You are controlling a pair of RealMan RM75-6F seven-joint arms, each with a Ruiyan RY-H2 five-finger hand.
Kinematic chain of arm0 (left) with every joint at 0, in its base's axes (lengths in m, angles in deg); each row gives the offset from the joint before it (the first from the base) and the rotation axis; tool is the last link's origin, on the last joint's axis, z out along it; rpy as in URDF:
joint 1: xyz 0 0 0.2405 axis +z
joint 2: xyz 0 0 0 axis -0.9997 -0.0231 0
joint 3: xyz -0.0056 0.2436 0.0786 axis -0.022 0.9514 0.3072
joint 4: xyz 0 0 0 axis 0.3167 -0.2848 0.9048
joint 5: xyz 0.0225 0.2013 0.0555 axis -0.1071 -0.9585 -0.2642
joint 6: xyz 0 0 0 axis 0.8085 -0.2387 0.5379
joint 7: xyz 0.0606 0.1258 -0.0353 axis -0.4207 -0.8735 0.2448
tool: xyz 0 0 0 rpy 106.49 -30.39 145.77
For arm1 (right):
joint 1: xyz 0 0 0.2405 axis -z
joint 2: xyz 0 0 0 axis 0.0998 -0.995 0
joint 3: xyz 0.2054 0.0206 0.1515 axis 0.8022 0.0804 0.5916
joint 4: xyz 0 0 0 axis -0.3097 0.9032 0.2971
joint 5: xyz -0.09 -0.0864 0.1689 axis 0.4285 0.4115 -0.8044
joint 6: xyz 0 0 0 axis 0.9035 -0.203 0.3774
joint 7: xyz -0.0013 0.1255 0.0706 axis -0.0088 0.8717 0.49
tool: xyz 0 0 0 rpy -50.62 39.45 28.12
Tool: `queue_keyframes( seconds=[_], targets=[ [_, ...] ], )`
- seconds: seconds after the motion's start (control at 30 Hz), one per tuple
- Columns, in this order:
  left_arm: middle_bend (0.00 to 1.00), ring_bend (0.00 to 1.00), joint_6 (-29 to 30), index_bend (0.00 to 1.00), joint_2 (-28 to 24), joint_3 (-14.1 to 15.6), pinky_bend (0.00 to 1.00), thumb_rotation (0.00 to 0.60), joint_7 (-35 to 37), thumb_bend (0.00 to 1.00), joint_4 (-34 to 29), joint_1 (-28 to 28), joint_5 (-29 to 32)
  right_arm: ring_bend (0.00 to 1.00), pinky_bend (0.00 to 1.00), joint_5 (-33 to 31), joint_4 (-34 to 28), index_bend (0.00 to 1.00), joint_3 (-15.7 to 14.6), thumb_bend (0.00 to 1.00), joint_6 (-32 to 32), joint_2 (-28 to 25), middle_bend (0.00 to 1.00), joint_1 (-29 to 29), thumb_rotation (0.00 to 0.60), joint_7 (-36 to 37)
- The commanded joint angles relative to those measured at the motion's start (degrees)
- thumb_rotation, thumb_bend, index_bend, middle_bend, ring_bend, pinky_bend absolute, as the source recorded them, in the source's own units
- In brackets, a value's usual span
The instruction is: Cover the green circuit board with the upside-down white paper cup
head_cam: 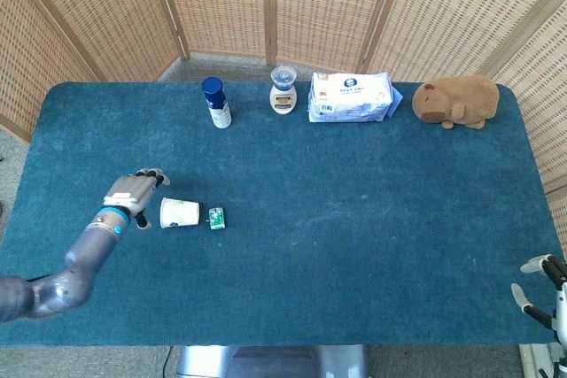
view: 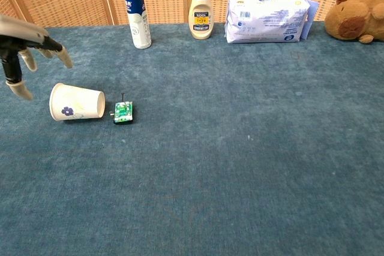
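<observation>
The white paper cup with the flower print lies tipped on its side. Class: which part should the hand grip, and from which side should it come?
Grip the white paper cup around its side wall, coming from above. It lies on its side, with the green circuit board close by one end. The open left hand hovers just beyond the other.

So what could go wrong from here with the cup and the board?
The white paper cup lies on its side next to the green circuit board, not over it. A careless regrasp by the open left hand could roll it away or knock the board. The board's thin upright pin may also catch the rim.
</observation>
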Motion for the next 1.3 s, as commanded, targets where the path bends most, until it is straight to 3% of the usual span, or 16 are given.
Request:
queue_keyframes(
  seconds=[0.03,0.53,0.97,1.3],
  targets=[
    [0.09,0.0,5.76,0.17,5.15,1.25,0.19,0.599,-4.4,0.19,0.31,-2.19,2.34,0.47,0.37,-0.12,0.22,0.47,0.01,0.31,-0.08,-0.02,0.44,0.14,0.6,0.29],
    [0.09,0.0,8.96,0.17,12.74,-2.33,0.18,0.599,-10.57,0.19,2.36,-3.98,4.26,0.47,0.37,-1.01,2.33,0.47,0.28,0.31,-0.64,0.29,0.44,1.01,0.599,2.73],
    [0.09,0.0,11.56,0.28,14.04,-3.09,0.18,0.599,-12.16,0.22,2.58,-2.2,4.43,0.47,0.37,-0.83,2.94,0.48,0.38,0.31,-1.13,0.43,0.44,1.36,0.6,3.39],
    [0.09,0.0,12.12,0.31,15.48,-3.69,0.18,0.6,-12.97,0.22,3.78,-0.64,4.03,0.47,0.37,-0.76,2.47,0.48,0.36,0.31,-1.23,0.22,0.44,1.53,0.6,2.88]
  ],
)
